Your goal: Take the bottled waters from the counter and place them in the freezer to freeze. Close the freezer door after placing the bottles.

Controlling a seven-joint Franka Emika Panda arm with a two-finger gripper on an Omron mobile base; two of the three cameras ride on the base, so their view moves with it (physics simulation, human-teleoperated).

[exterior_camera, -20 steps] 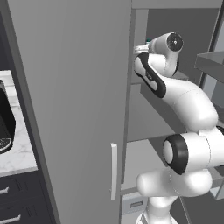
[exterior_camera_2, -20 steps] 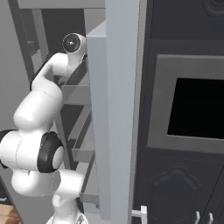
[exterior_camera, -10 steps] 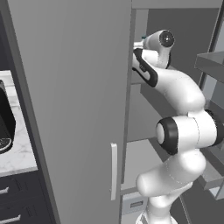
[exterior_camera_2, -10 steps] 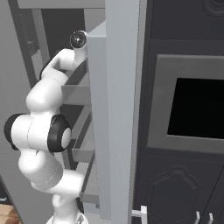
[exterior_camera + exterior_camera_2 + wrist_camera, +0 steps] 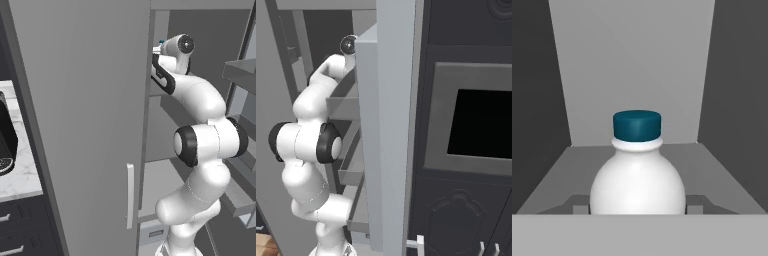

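Observation:
In the hand view a bottled water (image 5: pixel 638 182) with a white body and a dark teal cap stands upright between my fingertips, and my gripper (image 5: pixel 638 208) is shut on it. Behind it are the grey back wall and a shelf (image 5: pixel 722 175) of the freezer. In the left base view my arm reaches past the edge of the closed left door (image 5: pixel 75 125) into the upper freezer (image 5: pixel 200 30). The bottle's teal cap (image 5: pixel 161 42) peeks out beside the hand there. The door edge hides the fingers.
The marble counter (image 5: pixel 20 182) with a dark appliance (image 5: pixel 5 142) lies left of the closed door. Grey shelves (image 5: pixel 240 75) jut in at the right. In the right base view the open grey door (image 5: pixel 391 125) stands beside my arm, with the dark oven (image 5: pixel 476 120) to the right.
My arm has stretched out, its elbow rising, and the hand has moved up and deeper into the freezer with the bottle. The base has not moved.

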